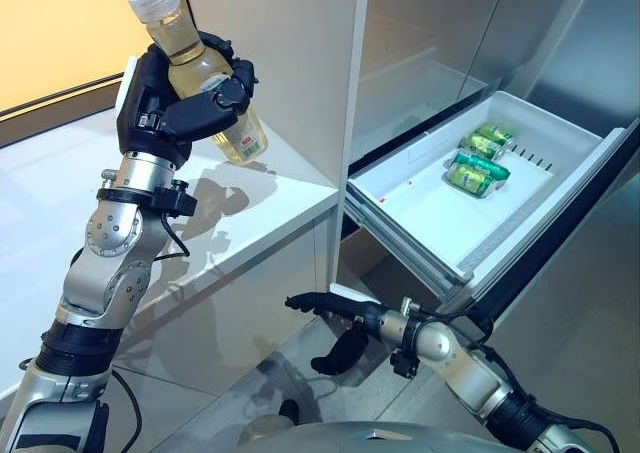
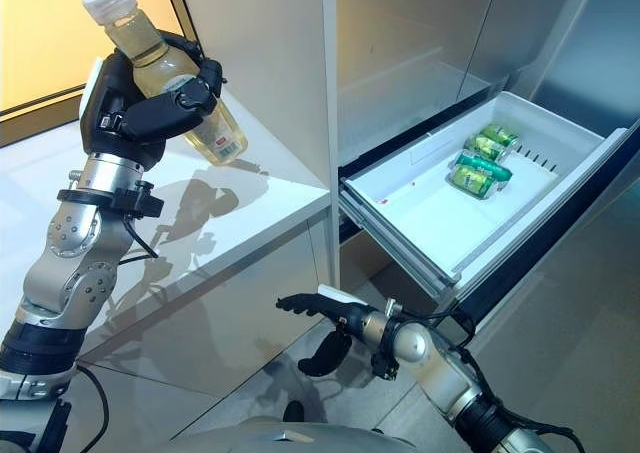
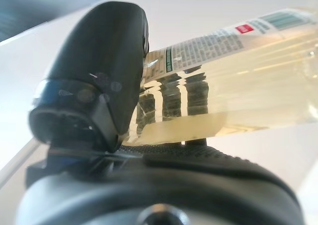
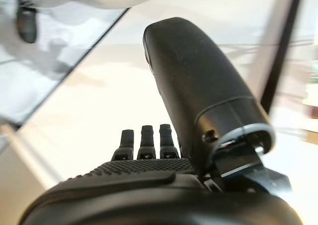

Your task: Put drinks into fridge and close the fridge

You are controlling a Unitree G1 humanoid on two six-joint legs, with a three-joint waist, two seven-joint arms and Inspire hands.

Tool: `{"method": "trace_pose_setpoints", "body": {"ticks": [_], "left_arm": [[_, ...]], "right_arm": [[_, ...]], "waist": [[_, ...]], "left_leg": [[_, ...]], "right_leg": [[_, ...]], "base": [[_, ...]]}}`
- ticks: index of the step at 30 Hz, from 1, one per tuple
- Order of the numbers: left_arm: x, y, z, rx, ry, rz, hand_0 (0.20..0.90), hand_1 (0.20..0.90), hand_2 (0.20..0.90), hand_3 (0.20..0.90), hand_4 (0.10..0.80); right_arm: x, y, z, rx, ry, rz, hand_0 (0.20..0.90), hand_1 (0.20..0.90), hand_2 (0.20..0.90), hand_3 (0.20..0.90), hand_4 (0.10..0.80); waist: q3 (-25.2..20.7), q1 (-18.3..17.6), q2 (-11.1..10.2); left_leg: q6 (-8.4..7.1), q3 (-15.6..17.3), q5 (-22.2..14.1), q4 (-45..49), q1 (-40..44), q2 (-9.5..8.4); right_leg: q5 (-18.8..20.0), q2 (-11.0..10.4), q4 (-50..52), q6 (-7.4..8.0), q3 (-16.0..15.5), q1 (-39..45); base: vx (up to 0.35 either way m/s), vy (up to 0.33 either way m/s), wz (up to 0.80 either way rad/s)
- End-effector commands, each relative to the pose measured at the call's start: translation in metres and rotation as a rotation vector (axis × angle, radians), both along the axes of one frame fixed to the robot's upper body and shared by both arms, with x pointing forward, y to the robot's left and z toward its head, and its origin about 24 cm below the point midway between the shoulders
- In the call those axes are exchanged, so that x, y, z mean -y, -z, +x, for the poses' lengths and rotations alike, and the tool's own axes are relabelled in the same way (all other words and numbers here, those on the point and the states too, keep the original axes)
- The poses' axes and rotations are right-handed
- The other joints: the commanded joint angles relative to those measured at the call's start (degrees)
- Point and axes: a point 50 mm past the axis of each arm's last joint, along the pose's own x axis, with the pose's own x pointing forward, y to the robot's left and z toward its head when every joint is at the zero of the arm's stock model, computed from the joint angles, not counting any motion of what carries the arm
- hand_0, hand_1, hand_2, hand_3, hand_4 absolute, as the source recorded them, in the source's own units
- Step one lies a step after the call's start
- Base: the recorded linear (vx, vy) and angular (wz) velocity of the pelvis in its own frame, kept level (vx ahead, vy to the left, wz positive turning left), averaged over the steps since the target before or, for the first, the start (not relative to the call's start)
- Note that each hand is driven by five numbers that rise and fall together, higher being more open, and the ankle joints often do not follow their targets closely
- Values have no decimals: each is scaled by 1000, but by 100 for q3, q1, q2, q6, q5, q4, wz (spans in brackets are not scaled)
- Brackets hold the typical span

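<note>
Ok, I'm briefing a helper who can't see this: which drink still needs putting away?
Left of the open white fridge drawer, above the white counter, the left hand grips a bottle. Unlike the green cans in the drawer, it is clear, pale yellow and white-capped.

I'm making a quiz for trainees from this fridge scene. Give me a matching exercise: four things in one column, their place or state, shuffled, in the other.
Things:
1. bottle
2. cans
3. drawer
4. right hand

Place or state:
A. pulled out of the fridge
B. open, empty, low in front of the counter
C. gripped in the left hand, above the counter
D. lying in the drawer's far end

Pairs: 1-C, 2-D, 3-A, 4-B
</note>
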Motion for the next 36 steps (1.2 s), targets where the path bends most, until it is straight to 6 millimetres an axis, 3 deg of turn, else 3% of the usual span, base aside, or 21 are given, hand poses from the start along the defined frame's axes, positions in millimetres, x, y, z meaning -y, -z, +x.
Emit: {"method": "trace_pose_setpoints", "body": {"ticks": [1, 10, 14, 16, 20, 25, 29, 36], "left_arm": [[12, -69, -32, 464, 138, -30, 300, 300, 300, 200, 100], [7, -62, -41, 491, 205, 25, 300, 300, 300, 200, 100], [2, -58, -43, 510, 175, 70, 300, 300, 300, 200, 100], [-2, -59, -46, 530, 156, 108, 300, 300, 300, 200, 100], [-9, -60, -58, 606, 105, 211, 300, 300, 300, 200, 100], [-14, -63, -62, 624, 51, 270, 300, 300, 300, 200, 100], [-16, -66, -59, 610, 59, 267, 300, 300, 300, 200, 100], [1, -65, -49, 562, 157, 257, 300, 300, 300, 200, 100]], "right_arm": [[-21, -77, 15, 199, -183, 276, 900, 900, 900, 900, 800], [-6, -144, 13, 166, -444, 524, 900, 900, 900, 900, 800], [3, -166, 19, 210, -390, 650, 900, 900, 900, 900, 800], [12, -172, 25, 252, -277, 682, 900, 900, 900, 900, 800], [38, -167, 32, 282, -58, 724, 900, 900, 900, 900, 800], [55, -158, 32, 249, 50, 720, 900, 900, 900, 900, 800], [56, -158, 37, 231, 75, 719, 900, 900, 900, 900, 800], [43, -165, 49, 225, 65, 707, 900, 900, 900, 900, 800]], "waist": [[-443, -11, -20], [-497, 17, -105], [-522, 28, -122], [-541, 22, -121], [-568, -50, -99], [-596, -136, -88], [-591, -145, -86], [-558, -118, -87]], "left_leg": [[272, 27, -451, 8, 96, -404], [275, 72, -385, 8, 63, -409], [279, 60, -396, 8, 73, -416], [283, 59, -401, 8, 68, -419], [293, 115, -410, 8, 52, -402], [293, 177, -434, 8, 41, -384], [279, 190, -434, 8, 44, -376], [268, 164, -437, 8, 70, -376]], "right_leg": [[215, -81, 138, 304, 33, -209], [286, -105, 135, 290, -9, -239], [297, -108, 123, 289, -11, -232], [300, -110, 113, 294, -10, -234], [297, -107, 128, 298, 16, -277], [306, -89, 102, 298, 70, -308], [306, -86, 98, 294, 71, -305], [303, -87, 89, 284, 49, -278]], "base": [[-40, 9, 0], [-4, 1, 0], [0, 0, 0], [0, 0, 0], [0, 0, 0], [0, 0, 0], [0, 0, 0], [0, 0, 0]]}}
